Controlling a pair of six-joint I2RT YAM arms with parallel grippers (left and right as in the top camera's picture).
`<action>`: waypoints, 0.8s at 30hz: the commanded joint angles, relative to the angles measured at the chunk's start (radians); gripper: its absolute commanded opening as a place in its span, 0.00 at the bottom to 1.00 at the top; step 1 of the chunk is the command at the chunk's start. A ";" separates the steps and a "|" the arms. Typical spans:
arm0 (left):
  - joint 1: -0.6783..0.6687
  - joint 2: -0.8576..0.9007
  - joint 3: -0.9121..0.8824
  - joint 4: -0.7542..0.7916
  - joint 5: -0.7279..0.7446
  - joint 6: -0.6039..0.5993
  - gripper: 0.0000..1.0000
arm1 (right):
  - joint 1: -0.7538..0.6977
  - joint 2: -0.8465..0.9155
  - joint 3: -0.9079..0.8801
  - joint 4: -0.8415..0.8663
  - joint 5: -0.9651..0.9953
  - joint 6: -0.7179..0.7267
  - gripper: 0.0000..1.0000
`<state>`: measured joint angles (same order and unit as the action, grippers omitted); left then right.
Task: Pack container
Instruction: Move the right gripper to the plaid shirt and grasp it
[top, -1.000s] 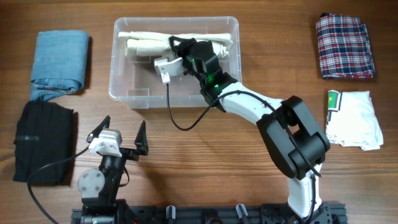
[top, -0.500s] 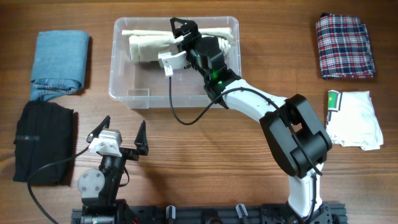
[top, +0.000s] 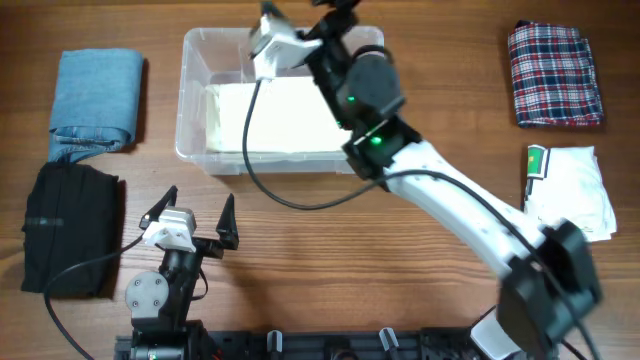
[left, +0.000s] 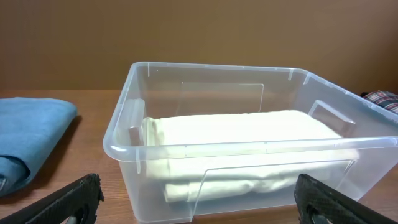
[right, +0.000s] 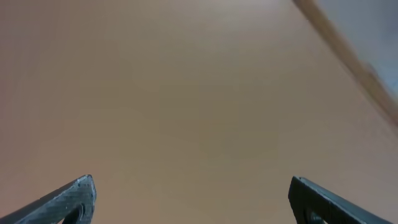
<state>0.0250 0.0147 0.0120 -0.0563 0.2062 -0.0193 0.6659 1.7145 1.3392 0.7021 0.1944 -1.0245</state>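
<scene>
Toward the far side of the worktop (top: 330, 260), slightly left of centre, sits the container (top: 192, 95), a folded cream garment (top: 280, 115) inside. Over its far rim the right arm (top: 440, 185) holds its jaws wide apart, empty; the left arm (top: 165, 270), by the near edge, likewise.

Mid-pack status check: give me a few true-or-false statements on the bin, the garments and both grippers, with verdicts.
1. A folded cream garment lies inside the container. True.
2. The right gripper holds a garment. False: it is open, with nothing between its fingers.
3. The plaid garment is packed in the container. False: it lies on the table, to the right of the container.
4. The left gripper is open. True.
5. The blue garment lies on the table, left of the container. True.
</scene>
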 joint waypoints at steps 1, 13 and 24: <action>-0.005 -0.005 -0.006 -0.001 -0.006 0.012 1.00 | -0.039 -0.105 0.018 -0.120 0.236 0.404 1.00; -0.005 -0.005 -0.006 -0.001 -0.006 0.012 1.00 | -0.760 -0.224 0.018 -0.874 -0.423 0.972 1.00; -0.005 -0.005 -0.006 -0.001 -0.006 0.012 1.00 | -1.314 0.083 0.018 -0.791 -0.735 1.116 1.00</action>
<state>0.0250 0.0147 0.0120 -0.0563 0.2062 -0.0193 -0.5735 1.7248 1.3563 -0.1253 -0.4461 0.0216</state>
